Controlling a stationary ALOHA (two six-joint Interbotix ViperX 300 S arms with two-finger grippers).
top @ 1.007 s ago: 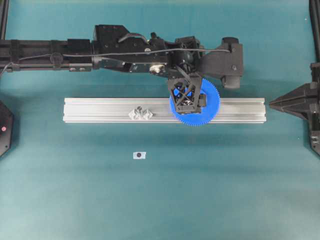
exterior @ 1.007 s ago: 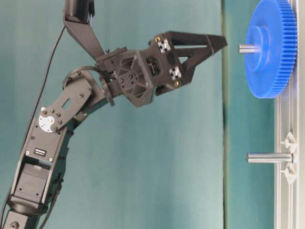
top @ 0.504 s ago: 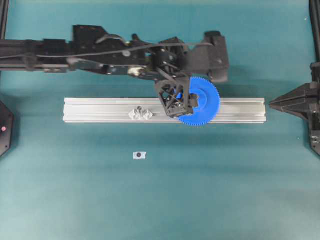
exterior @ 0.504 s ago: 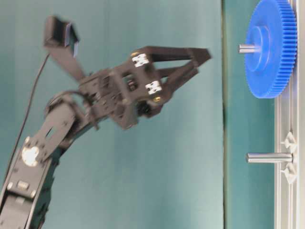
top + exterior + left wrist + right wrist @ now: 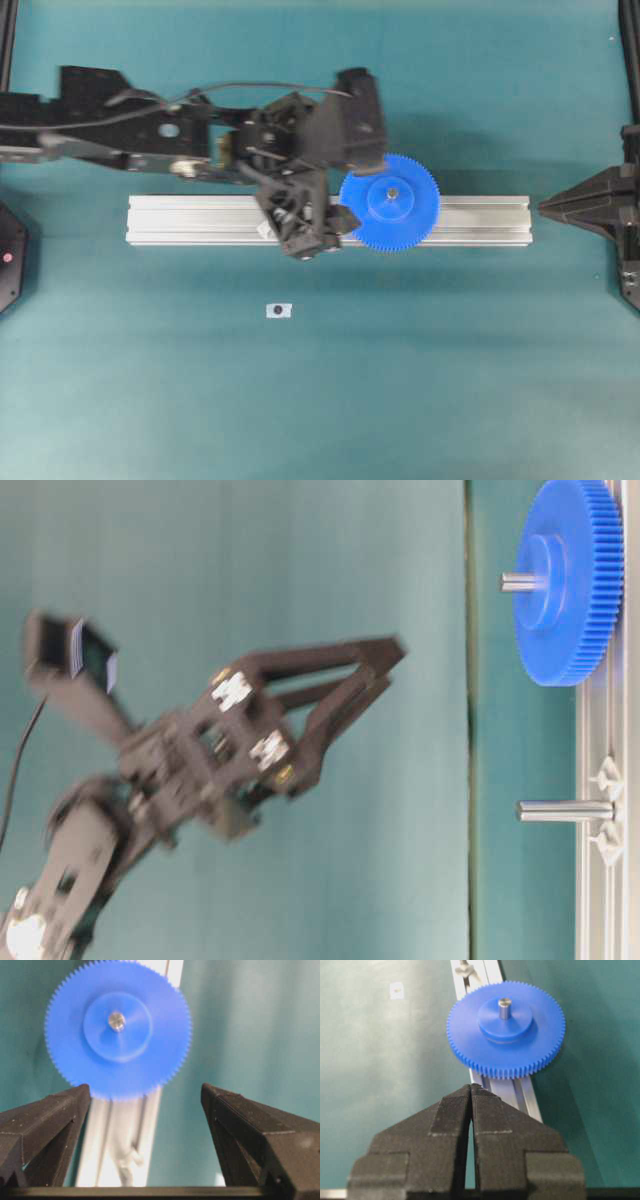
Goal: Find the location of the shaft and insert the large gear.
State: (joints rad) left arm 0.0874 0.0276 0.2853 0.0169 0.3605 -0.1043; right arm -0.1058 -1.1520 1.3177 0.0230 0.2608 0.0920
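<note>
Right gripper [image 5: 470, 1091]: jaws pressed together, holding nothing, seen closely in its wrist view only. Left gripper [image 5: 145, 1105]: jaws spread wide, empty, blurred at table level. Large gear [image 5: 506, 1029]: seated on the shaft [image 5: 504, 1008], atop the rail [image 5: 200, 220]. Second pin [image 5: 565, 810]: bare, clear at table level; overhead, arm covers it.

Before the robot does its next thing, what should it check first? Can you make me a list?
1. Large gear is on the shaft, pin poking through the hub: ok.
2. Left pincer is open and holding nothing: ok.
3. Left pincer is clear of the gear: ok.
4. Right pincer is shut and parked away from the gear: ok.
5. Gear pushed fully down to the rail: cannot tell.
</note>
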